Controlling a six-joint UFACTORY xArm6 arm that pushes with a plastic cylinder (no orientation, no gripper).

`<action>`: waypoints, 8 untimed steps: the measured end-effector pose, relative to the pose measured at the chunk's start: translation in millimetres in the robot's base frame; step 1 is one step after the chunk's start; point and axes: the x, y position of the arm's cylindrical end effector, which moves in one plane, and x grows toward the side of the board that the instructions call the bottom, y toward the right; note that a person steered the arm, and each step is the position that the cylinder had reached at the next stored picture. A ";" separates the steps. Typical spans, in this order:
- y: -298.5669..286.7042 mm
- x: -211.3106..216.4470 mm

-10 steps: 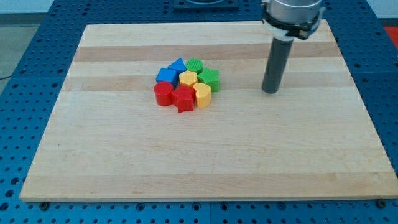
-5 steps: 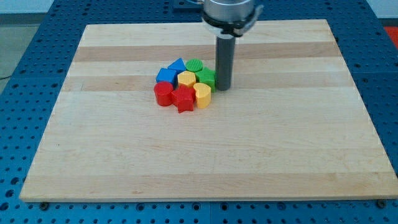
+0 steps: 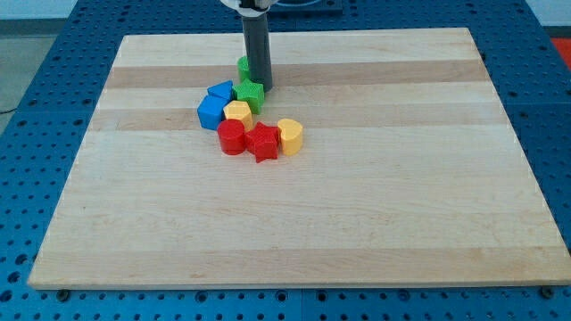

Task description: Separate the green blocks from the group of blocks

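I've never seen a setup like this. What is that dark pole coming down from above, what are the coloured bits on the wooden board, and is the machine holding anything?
The dark pole is the end of a robot arm. It has no hand, only a straight rod, so it holds nothing; it slides its lower end, my tip, along the wooden board and shoves things about. There is one camera; where it is mounted is not on record.

The coloured bits are small blocks. My tip stands at the cluster's top edge, right beside the green star block, with a second green block peeking out on the rod's left. Below them lie two blue blocks, a yellow hexagon block, a red round block, a red star block and a yellow heart block. The job is to push the greens away from the rest.
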 end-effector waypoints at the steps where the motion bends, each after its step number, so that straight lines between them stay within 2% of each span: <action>1: -5.5 -16.6; 3: -45.8 -52.9; 4: -45.8 -52.9; 5: -21.9 -49.4; 7: 50.4 19.2; 8: 49.1 57.1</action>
